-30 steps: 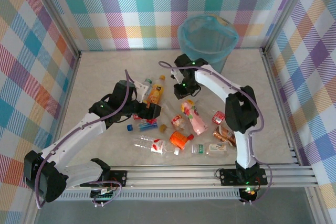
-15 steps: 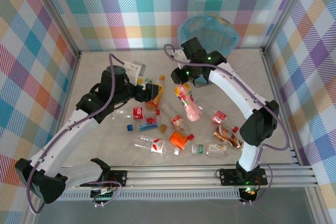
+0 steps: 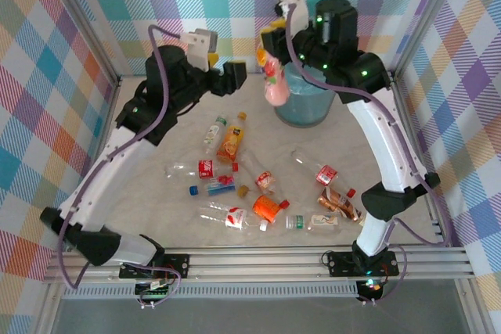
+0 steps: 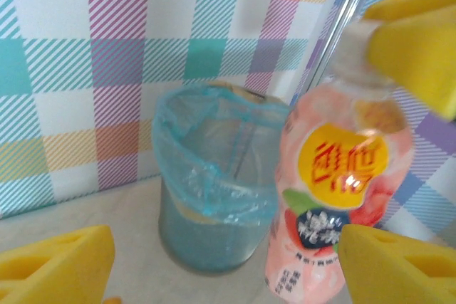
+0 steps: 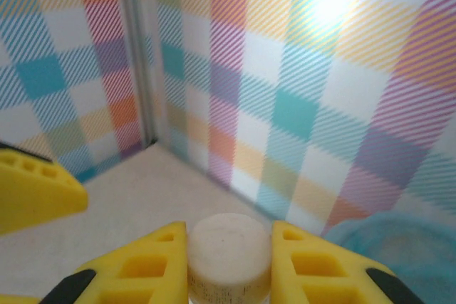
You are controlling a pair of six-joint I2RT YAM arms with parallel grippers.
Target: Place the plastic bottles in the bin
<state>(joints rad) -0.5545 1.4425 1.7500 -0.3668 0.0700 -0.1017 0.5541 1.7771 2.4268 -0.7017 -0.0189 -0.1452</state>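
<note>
- Grips pink bottle (image 3: 274,87) by its white cap (image 5: 228,247) in right gripper (image 3: 271,51), hanging beside the bin (image 3: 313,107), not over it: risks dropping onto worktop (image 3: 156,131) if released.
- Holds left gripper (image 3: 233,74) apart, empty, near bottle: risks bumping it loose.

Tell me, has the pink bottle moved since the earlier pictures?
Yes. The pink bottle went up and away, from the near side of the orange bottle to beyond it, beside the bin.
</note>
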